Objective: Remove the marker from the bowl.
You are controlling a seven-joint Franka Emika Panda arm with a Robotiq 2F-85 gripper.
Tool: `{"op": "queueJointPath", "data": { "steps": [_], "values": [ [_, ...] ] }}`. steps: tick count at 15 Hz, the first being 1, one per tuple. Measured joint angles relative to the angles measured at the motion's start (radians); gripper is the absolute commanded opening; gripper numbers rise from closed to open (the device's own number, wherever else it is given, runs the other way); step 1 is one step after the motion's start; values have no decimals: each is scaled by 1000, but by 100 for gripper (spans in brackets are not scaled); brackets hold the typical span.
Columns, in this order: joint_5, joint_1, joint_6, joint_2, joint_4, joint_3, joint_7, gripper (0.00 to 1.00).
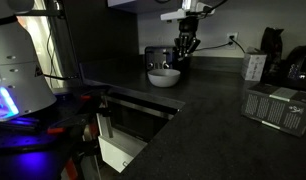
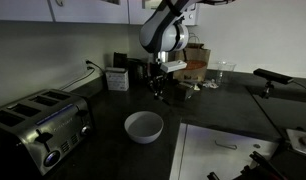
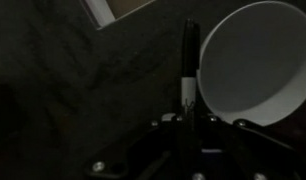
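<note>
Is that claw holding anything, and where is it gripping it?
Yes. The gripper pinches a marker by one end, and the rest of it sticks out beyond the fingertips.

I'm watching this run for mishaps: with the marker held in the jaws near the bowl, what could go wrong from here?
1. The marker sticks out far from the jaws, apparently gripped near one end, so it may slip.
2. The bowl sits close beside it, and lowering could clip its rim.
3. Released on the counter, it may roll.

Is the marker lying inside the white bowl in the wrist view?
No, the marker is held in the gripper, outside the bowl, just beside its rim.
</note>
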Motion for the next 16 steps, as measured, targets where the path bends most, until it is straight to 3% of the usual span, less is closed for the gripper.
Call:
{"op": "queueJointPath", "data": {
  "steps": [6, 13, 14, 16],
  "values": [
    [-2, -46, 35, 55, 27, -113, 118, 3],
    [-5, -113, 38, 168, 116, -177, 205, 3],
    [-18, -109, 38, 189, 138, -182, 225, 14],
    [-51, -92, 38, 222, 171, -187, 274, 14]
  ]
}}
